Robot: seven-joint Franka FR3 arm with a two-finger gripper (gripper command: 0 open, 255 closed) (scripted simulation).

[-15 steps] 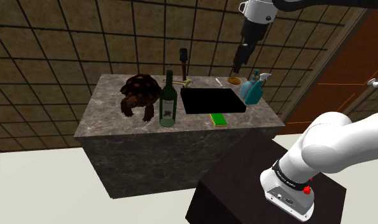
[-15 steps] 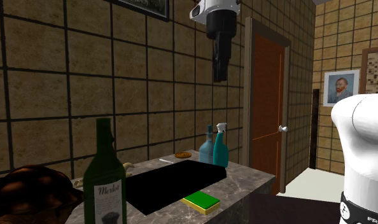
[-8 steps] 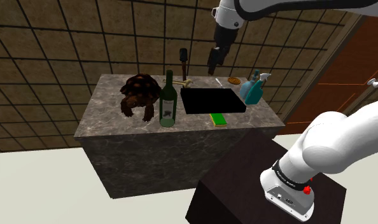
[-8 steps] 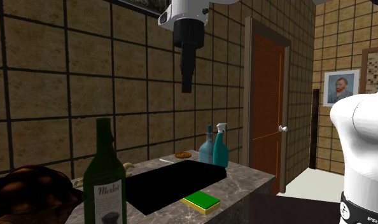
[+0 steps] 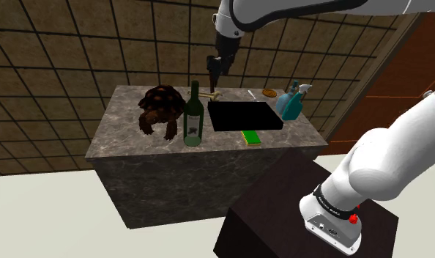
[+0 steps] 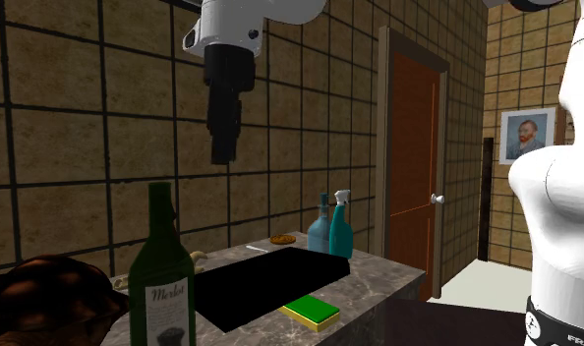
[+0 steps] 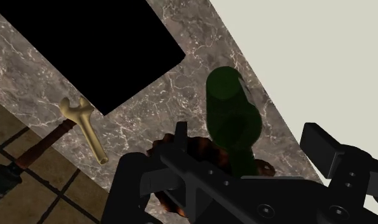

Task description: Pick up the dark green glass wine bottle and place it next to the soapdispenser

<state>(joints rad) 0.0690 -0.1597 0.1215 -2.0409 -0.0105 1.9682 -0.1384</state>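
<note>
Wrist view: gripper (image 7: 251, 137) fingers apart, clear of green wine bottle (image 7: 229, 114) upright on counter (image 7: 194, 76); bottle top hidden behind gripper. Second exterior view crops bottle bottom; spray bottle (image 6: 341, 231) overlaps soap dispenser (image 6: 320, 228).

The Franka arm (image 5: 388, 157), glossy white in fat rounded links, wears a dark collar (image 5: 332, 205) at its lower joint, marked with a small red dot (image 5: 353, 218) and, below it, white lettering (image 6: 573, 340) (cut off at "FRAN"). Its gripper (image 6: 221, 155) is flat black throughout, the casing (image 7: 213, 191) studded with small round recesses.
</note>
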